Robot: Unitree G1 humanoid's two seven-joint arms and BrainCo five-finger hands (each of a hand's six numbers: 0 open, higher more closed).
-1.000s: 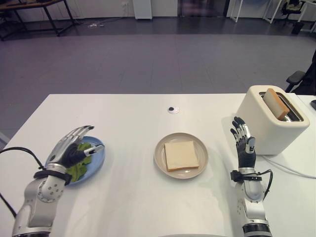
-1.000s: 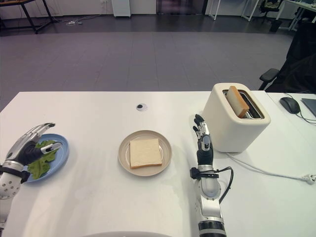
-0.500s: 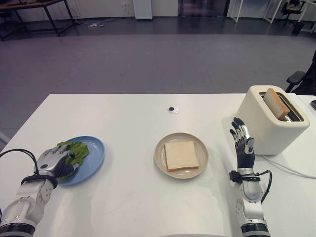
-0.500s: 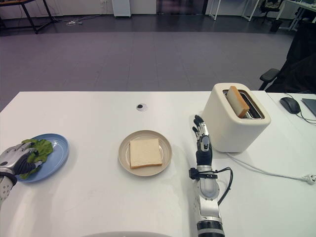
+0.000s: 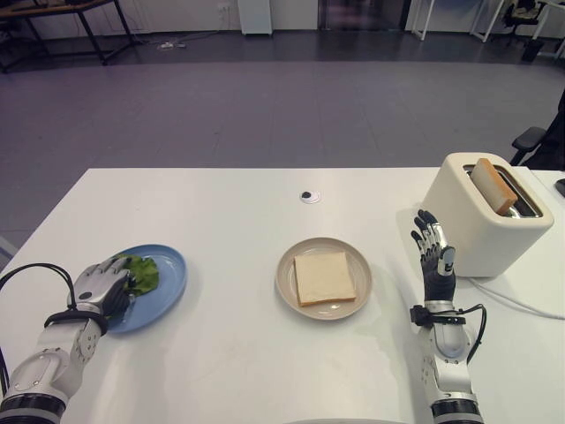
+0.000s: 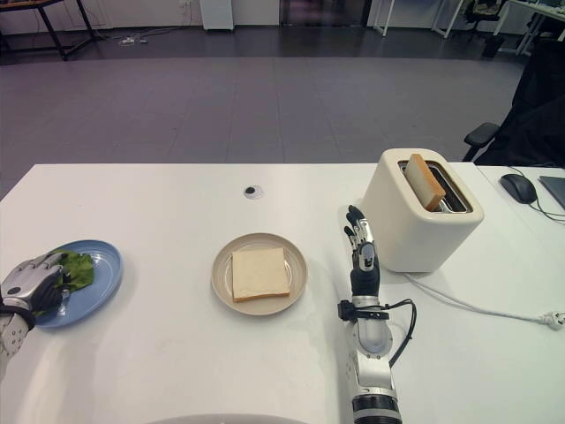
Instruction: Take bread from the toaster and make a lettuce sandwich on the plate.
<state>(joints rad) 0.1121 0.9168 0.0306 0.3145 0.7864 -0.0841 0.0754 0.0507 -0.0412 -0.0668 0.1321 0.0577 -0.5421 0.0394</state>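
**A:** Where is the lettuce seen?

**B:** It is seen at the lower left of the frame, laid on a blue plate on the white table. Its left end is covered by the left hand.

**A:** How is that hand held?

**B:** Its fingers are curled in over the left edge of the blue plate, and the leaf is only starting to be gripped in them. The leaf is left resting on the plate.

**A:** And the right hand?

**B:** It is held upright at the right of the frame, just beside the toaster. Its fingers are stretched out and pointed toward the top of the frame. Nothing is held in it. Whether the toaster is touched cannot be told.

**A:** Where is the bread found?

**B:** One bread slice is laid flat on a beige plate at the middle of the frame, between the two hands. A second slice is stood in the toaster's slot at the upper right, tilted, with its top raised above the rim.

**A:** What else is noted on the table?

**B:** A white cable is run from the toaster toward the right edge. A small dark round fitting is set in the table above the beige plate. A dark mouse is seen at the far right edge.
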